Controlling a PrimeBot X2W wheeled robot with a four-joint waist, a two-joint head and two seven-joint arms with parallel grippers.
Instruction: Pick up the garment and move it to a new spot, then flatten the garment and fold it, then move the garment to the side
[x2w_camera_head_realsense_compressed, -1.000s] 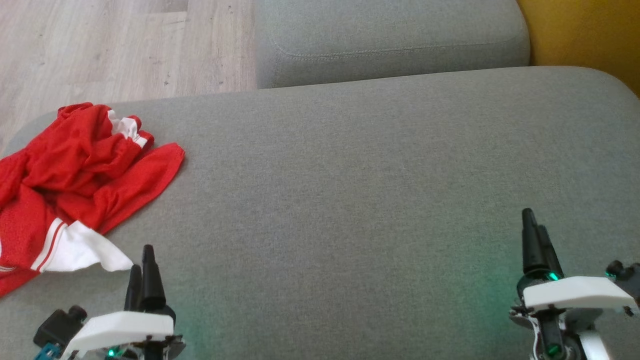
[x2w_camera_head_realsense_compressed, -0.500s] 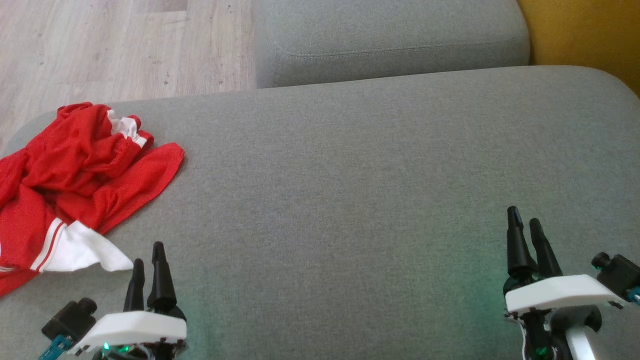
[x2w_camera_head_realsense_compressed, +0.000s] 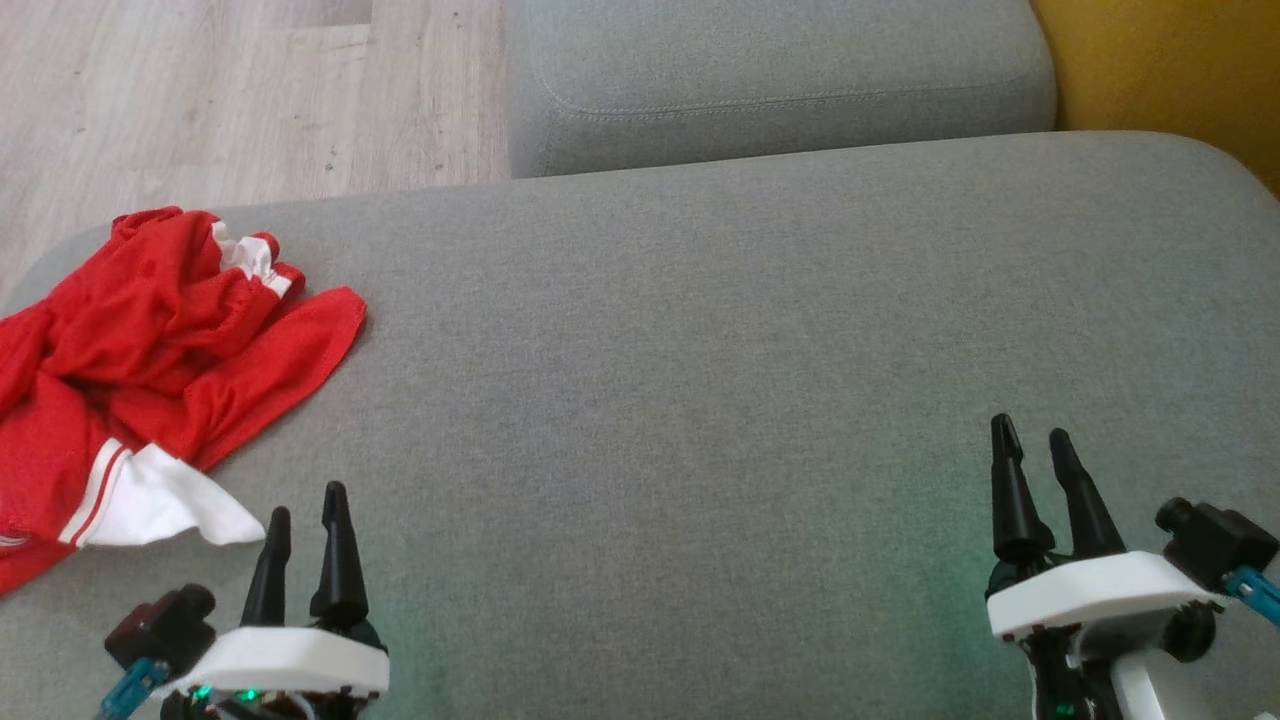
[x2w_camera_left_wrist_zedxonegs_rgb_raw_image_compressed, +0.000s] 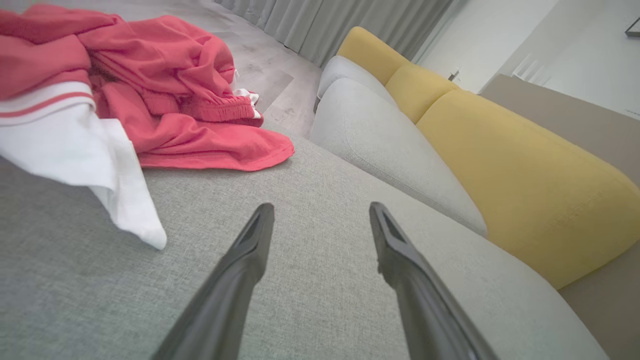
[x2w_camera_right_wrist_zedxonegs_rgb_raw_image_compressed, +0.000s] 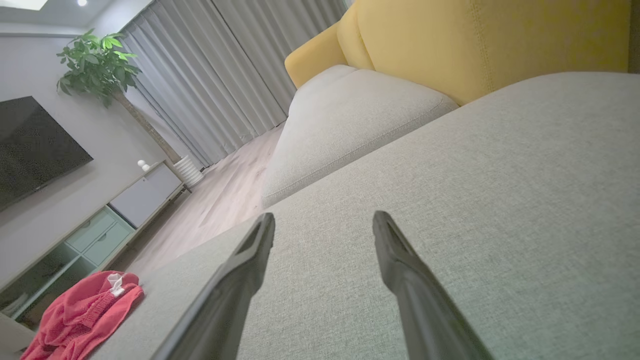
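Grey sofa cushion (x2w_camera_head_realsense_compressed: 700, 350), crumpled red garment (x2w_camera_head_realsense_compressed: 150, 340) (white-trimmed) at left

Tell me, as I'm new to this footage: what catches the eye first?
The crumpled red and white garment stands out at the left end of the grey sofa seat. At its right runs a bright yellow backrest. Low in the head view, the left hand and right hand hover open and empty.
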